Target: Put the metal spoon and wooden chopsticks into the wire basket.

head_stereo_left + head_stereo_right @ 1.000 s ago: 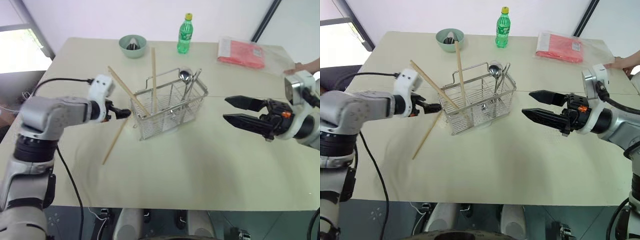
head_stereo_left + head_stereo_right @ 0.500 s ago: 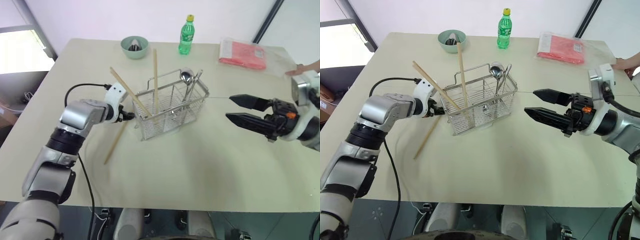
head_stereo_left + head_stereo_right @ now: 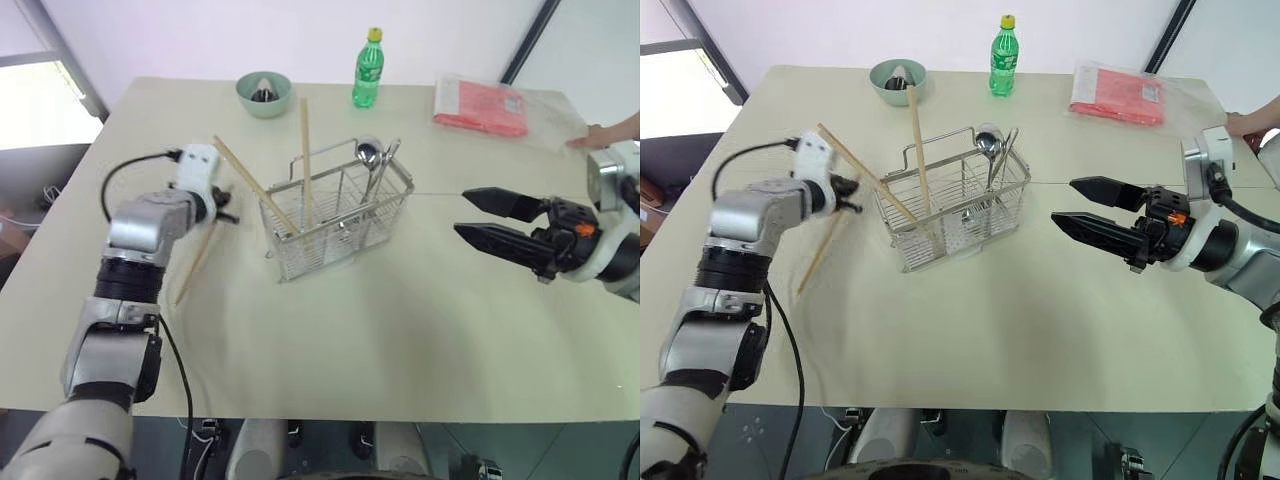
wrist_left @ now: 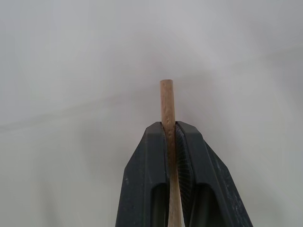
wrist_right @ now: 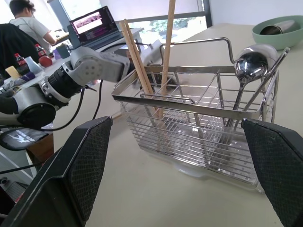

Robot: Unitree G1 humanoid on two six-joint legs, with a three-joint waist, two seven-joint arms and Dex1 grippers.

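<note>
Here my left gripper [image 4: 171, 130] is clamped on one wooden chopstick [image 3: 193, 263], whose tip pokes out past my fingertips. Just beside them, toward my right, stands the wire basket [image 3: 340, 235], holding three more chopsticks [image 3: 305, 160] and the metal spoon [image 3: 369, 155] upright. My right gripper [image 3: 482, 219] hovers beyond the basket's right side, fingers spread wide, holding nothing.

Close in on the left hand [image 4: 171, 135]: its two dark fingers [image 4: 147, 161] are pressed together on a single wooden chopstick [image 4: 166, 106], pinching it between the ridged inner pads. The stick's blunt, flat-cut end pokes out just past the fingertips. Behind it lies pale, plain table [image 4: 71, 71] surface, crossed by a faint line.
</note>
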